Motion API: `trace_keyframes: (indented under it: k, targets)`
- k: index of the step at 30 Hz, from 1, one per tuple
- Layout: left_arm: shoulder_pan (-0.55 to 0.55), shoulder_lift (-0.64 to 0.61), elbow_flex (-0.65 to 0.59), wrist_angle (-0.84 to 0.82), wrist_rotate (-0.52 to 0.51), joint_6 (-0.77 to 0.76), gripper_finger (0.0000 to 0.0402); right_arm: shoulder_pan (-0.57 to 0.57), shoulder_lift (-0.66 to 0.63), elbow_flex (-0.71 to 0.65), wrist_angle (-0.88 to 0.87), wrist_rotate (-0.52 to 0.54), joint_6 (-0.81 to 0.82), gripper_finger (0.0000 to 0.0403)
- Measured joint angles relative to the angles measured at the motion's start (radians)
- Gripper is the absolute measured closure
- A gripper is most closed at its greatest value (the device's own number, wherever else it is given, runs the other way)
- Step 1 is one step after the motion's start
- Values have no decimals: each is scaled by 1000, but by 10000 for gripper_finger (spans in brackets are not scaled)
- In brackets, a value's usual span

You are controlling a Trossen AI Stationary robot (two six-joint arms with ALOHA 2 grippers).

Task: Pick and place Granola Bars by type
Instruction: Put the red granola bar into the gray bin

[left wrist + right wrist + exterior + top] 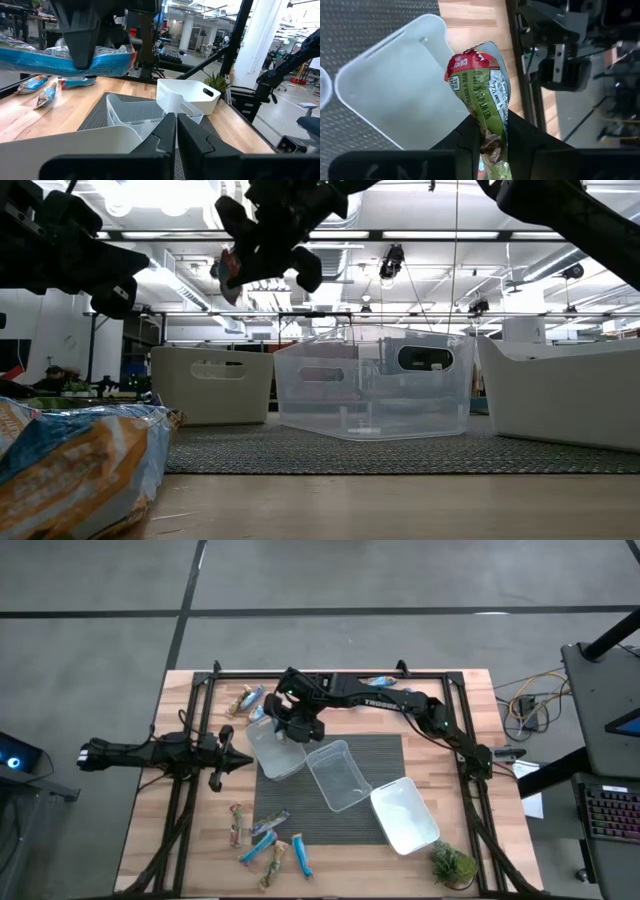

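I have three tubs in a diagonal row on the mat; the leftmost tub sits under my right gripper, presumably the drop target. Its fingers pinch one granola bar by an end, long axis pointing away from the wrist. Left gripper waits closed, empty, beside the mat.

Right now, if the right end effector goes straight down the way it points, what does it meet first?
Probably the white tub below it. The right end effector, holding a granola bar, points into its open interior, though height is unclear.
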State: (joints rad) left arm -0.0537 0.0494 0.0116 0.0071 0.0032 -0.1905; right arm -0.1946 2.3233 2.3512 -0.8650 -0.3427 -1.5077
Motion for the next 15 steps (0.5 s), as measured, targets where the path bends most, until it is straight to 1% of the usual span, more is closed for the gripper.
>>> trace_keyframes:
  k: [7,12,15]
  targets:
    - [0,0,0,0,0,0,401,-12,1,-29,32,2,-104,342]
    - [0,0,0,0,0,0,401,-16,1,-87,39,3,-116,342]
    - [0,0,0,0,0,0,401,-18,1,-132,81,3,-119,342]
